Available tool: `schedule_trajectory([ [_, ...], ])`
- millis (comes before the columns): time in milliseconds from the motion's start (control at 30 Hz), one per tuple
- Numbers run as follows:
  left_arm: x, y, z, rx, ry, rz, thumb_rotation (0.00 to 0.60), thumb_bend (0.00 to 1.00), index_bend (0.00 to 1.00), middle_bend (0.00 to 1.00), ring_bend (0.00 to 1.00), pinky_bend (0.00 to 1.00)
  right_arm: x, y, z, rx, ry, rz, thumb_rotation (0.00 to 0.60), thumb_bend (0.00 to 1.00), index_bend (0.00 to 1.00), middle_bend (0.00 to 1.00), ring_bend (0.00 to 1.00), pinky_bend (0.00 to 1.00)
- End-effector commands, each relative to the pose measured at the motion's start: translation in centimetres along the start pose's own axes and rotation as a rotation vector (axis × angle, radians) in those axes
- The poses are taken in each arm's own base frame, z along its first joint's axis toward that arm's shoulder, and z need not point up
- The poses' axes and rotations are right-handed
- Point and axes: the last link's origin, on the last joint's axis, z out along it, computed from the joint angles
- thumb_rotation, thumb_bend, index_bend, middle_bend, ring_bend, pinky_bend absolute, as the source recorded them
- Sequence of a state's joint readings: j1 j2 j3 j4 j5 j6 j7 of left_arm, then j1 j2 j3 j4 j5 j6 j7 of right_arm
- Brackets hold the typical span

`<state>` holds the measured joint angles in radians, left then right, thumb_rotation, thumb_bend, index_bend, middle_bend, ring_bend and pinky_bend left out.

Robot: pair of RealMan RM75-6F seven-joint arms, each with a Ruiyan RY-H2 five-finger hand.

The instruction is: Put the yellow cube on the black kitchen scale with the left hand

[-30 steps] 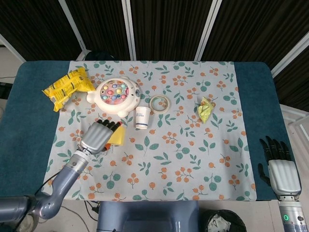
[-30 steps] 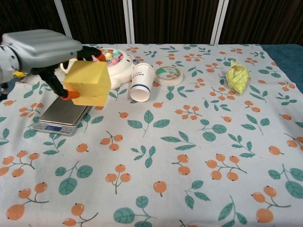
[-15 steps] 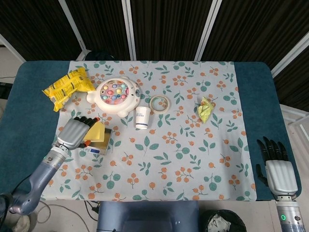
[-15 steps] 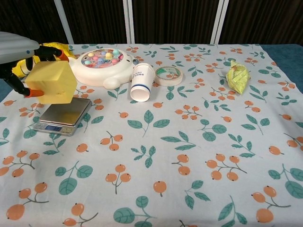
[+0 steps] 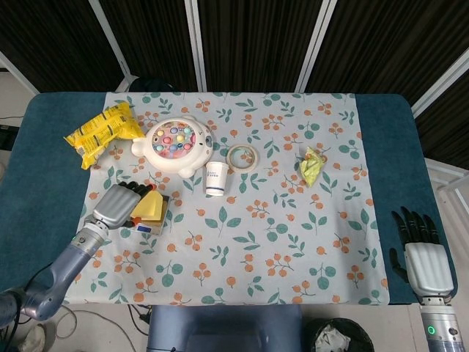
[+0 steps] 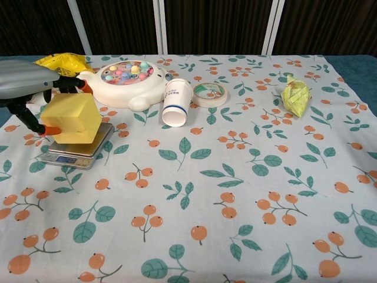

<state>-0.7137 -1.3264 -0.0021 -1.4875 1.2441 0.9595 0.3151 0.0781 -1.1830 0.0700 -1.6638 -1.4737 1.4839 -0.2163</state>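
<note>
Yellow cube (image 6: 72,118): held by the left hand (image 5: 116,206), tilted, directly over the black kitchen scale (image 6: 78,152); whether its lower edge touches the platform cannot be told.
Left hand: fingers (image 6: 50,130) clasp the cube from the left side, orange tips showing at its upper and lower edges.
Black kitchen scale: near the left side of the desk (image 5: 401,147), on the floral cloth (image 6: 247,177), display facing the front edge.
Right hand (image 5: 422,253): at the desk's front right corner, fingers spread apart, holding nothing.
Neighbouring items: white fishing toy (image 6: 126,82) behind the scale; paper cup (image 6: 175,103), tape roll (image 6: 209,93), green wrapper (image 6: 296,94), yellow snack bag (image 5: 102,132).
</note>
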Motion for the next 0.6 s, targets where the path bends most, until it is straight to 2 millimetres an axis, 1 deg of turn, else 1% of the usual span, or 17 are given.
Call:
schedule_trajectory([
  [33, -0.19, 0.02, 0.08, -0.009, -0.01, 0.006, 0.6, 0.33, 0.18, 0.34, 0.24, 0.36, -0.02, 0.03, 0.01, -0.002, -0.001, 0.001, 0.6, 0.58, 0.0, 0.0, 0.0, 0.0],
  [233, -0.38, -0.18, 0.31, -0.008, -0.018, 0.021, 0.6, 0.33, 0.18, 0.34, 0.24, 0.36, -0.04, 0.06, 0.02, -0.004, -0.001, 0.001, 0.6, 0.58, 0.0, 0.0, 0.0, 0.0],
  [467, -0.18, -0.17, 0.52, -0.012, -0.005, 0.034, 0.6, 0.32, 0.18, 0.33, 0.23, 0.35, -0.15, 0.02, 0.08, -0.004, -0.005, 0.0, 0.6, 0.58, 0.0, 0.0, 0.0, 0.0],
  [600, -0.32, -0.32, 0.52, -0.009, -0.015, 0.041, 0.6, 0.29, 0.17, 0.3, 0.21, 0.34, -0.17, 0.01, 0.07, -0.004, -0.005, -0.001, 0.6, 0.58, 0.0, 0.0, 0.0, 0.0],
])
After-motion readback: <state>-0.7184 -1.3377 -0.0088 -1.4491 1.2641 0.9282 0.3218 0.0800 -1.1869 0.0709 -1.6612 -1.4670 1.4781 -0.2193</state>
